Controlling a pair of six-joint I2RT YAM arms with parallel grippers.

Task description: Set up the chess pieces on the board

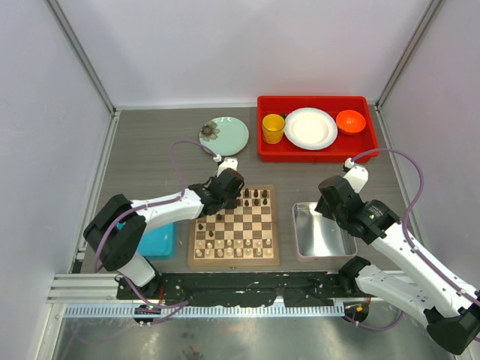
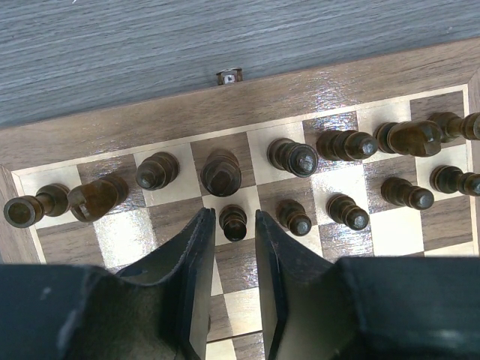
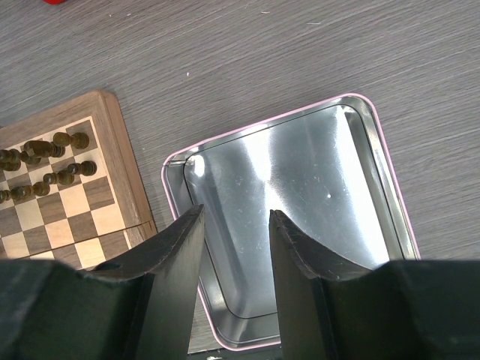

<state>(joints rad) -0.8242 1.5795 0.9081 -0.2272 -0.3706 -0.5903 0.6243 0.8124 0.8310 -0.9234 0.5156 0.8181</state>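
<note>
The dark pawn stands right in the gap of the left claw, at the level of the fingertips. The claw is spread, and a thin gap shows on each side of the pawn, so I judge it is not pinched. The pawn is upright, with its long axis pointing up at the wrist camera. The gap of the claw runs along the row, so closing it would press the pawn from its two sides.

The left arm is the nearer one. The right claw is also spread and holds nothing. It hangs over the silver tray, well apart from the board.

The board lies on the worktop between the two arms. The dark men fill part of the two far rows, with small round heads and glossy brown wood. The pale men stand in the near rows.
</note>
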